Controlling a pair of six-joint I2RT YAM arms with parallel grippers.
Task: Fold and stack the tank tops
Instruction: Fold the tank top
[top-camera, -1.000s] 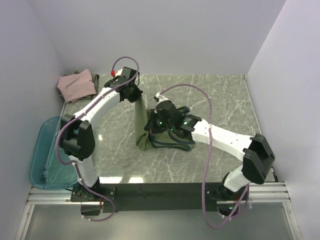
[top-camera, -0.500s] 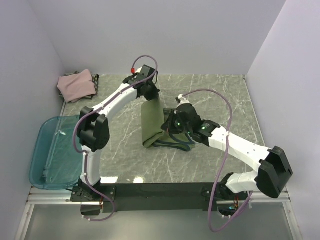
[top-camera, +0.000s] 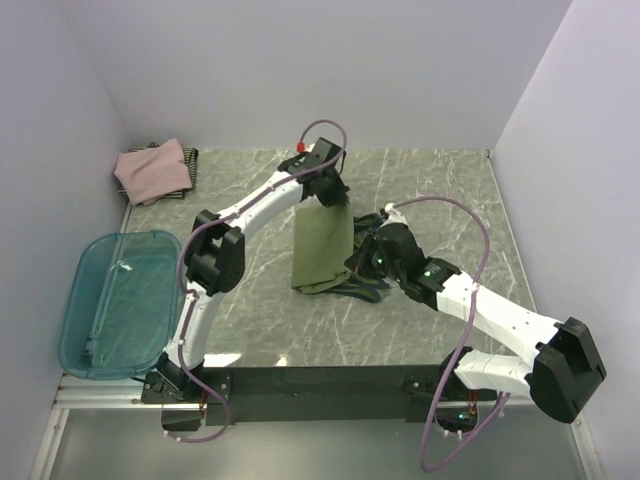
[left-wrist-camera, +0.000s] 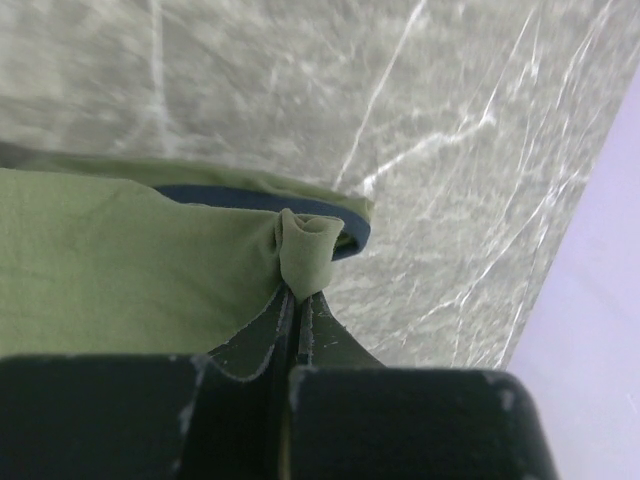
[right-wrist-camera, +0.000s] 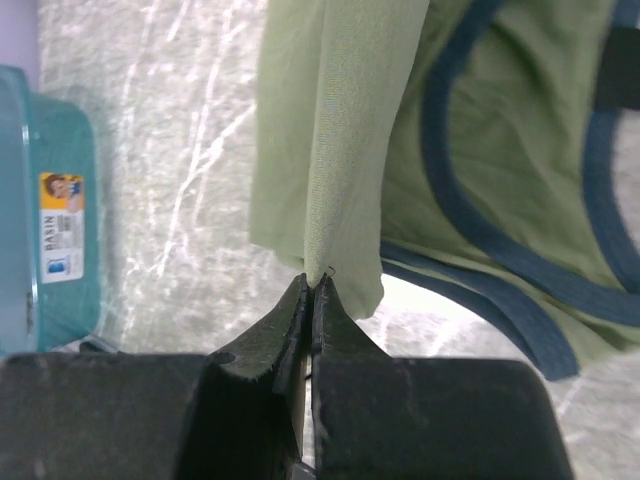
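Left gripper (left-wrist-camera: 296, 300): clenched on a pinch of the green top (top-camera: 322, 248), at its twelve o'clock edge. Right gripper (right-wrist-camera: 310, 288): clenched on the four o'clock edge. Green top: middle of table (top-camera: 450, 200), partly lifted. Handling (a judgement): light, limp, drapey; take hems or trim. Pink top (top-camera: 152, 170): ten o'clock corner.

A table (top-camera: 450, 200) with a grey-green marbled top, veined in white, is filling the enclosure. 3 plain pale walls are boxing it in: the back wall (top-camera: 300, 70), the left wall (top-camera: 45, 150) and the right wall (top-camera: 585, 150). Soft, even light is falling on the marble, and a pale glare is showing near the front left. A teal bin (top-camera: 140, 290) is sitting by the left wall. An aluminium rail (top-camera: 560, 385) and a black plate (top-camera: 320, 382) are running along the near edge.
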